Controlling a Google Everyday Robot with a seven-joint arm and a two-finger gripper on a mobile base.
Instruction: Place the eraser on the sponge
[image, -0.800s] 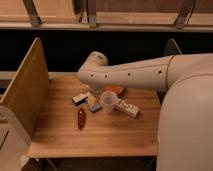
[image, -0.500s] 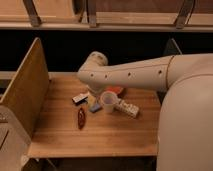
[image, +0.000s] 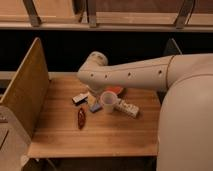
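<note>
The eraser (image: 80, 98), a small block with a white top and a dark side, lies on the wooden table (image: 100, 136) left of centre. Just to its right lies the sponge (image: 94, 106), a flat blue pad with a pale edge, beside a white cup (image: 107, 102). My arm reaches in from the right and bends down at its white elbow. The gripper (image: 93, 93) hangs well above the table between the eraser and the sponge, mostly hidden by the arm. It stands open and holds nothing.
An orange-red thing (image: 116, 90) sits behind the cup. A longer white box with marks (image: 127, 108) lies right of the cup, and a dark red elongated object (image: 81, 118) lies nearer the front. A tall wooden panel (image: 24, 95) walls the table's left side.
</note>
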